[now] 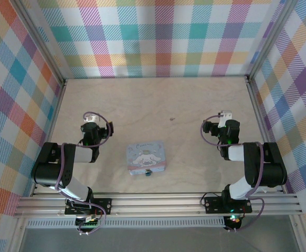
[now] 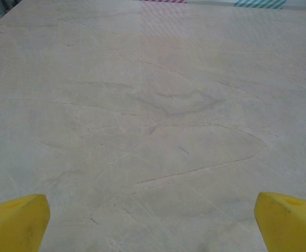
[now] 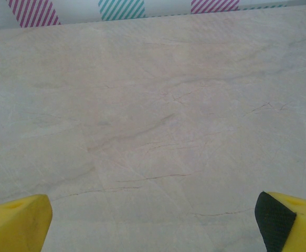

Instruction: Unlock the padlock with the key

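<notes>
Nothing is begun: the padlock (image 1: 148,172) lies against the near edge of the tin (image 1: 146,156), mid-table, and I cannot make out a key. Left end effector (image 2: 151,224) and right end effector (image 3: 153,226) are both spread, holding nothing. Open table (image 1: 168,100) separates each from the tin, and the walls crowd their outer sides.

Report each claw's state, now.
Left claw: open, holding nothing.
Right claw: open, holding nothing.
</notes>
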Action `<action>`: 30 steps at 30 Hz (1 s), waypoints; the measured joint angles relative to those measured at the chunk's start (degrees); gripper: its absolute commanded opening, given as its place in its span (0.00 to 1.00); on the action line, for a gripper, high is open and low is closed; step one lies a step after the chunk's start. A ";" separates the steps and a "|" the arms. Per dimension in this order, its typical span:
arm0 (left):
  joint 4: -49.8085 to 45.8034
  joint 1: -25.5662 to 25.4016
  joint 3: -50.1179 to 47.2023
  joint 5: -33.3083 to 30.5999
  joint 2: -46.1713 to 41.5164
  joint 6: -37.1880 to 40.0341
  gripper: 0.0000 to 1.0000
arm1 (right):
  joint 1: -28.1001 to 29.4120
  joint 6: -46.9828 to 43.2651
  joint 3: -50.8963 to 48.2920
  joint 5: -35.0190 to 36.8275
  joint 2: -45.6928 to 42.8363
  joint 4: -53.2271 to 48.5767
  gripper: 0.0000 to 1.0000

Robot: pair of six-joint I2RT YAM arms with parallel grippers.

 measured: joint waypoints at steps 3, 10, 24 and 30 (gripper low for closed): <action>0.00 0.00 0.00 0.02 0.00 0.00 1.00 | 0.00 0.02 0.00 0.00 0.00 0.00 1.00; 0.00 0.00 0.00 -0.07 -0.02 -0.17 1.00 | 0.00 0.02 0.00 0.00 0.00 0.02 1.00; -20.04 0.00 3.96 -0.83 -24.11 -6.27 1.00 | 0.00 3.02 5.90 -0.66 -13.77 -19.58 1.00; -36.28 0.00 12.13 3.48 -28.22 -16.87 1.00 | 0.55 10.47 13.09 -7.72 -19.32 -35.82 1.00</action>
